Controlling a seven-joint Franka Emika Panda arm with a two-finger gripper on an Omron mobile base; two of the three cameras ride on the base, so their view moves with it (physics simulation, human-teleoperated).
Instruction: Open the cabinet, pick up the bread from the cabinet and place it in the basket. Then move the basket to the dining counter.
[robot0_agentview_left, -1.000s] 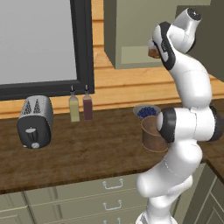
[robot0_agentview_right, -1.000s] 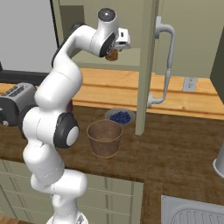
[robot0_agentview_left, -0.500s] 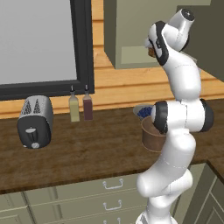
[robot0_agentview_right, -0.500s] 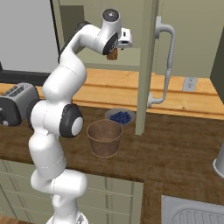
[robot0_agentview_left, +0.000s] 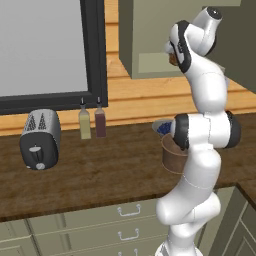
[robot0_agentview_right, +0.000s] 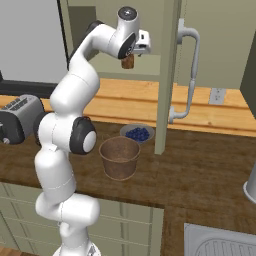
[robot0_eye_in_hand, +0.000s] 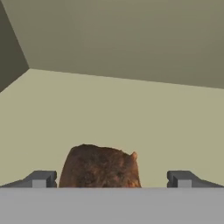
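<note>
Inside the cabinet (robot0_agentview_right: 150, 30), on its shelf, you have the gripper (robot0_eye_in_hand: 111, 179) spread wide with the bread (robot0_eye_in_hand: 101, 166) between its 2 fingers, ungrasped, lined up for closing; the basket (robot0_agentview_right: 120, 157) waits below.

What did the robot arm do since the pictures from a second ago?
The arm swung its elbow in and stood up straighter, while the gripper stayed up inside the open cabinet with its jaws wide on either side of the bread. It has not closed on the bread. The basket, the bowl of blue berries, the toaster and the two bottles stayed where they were.
</note>
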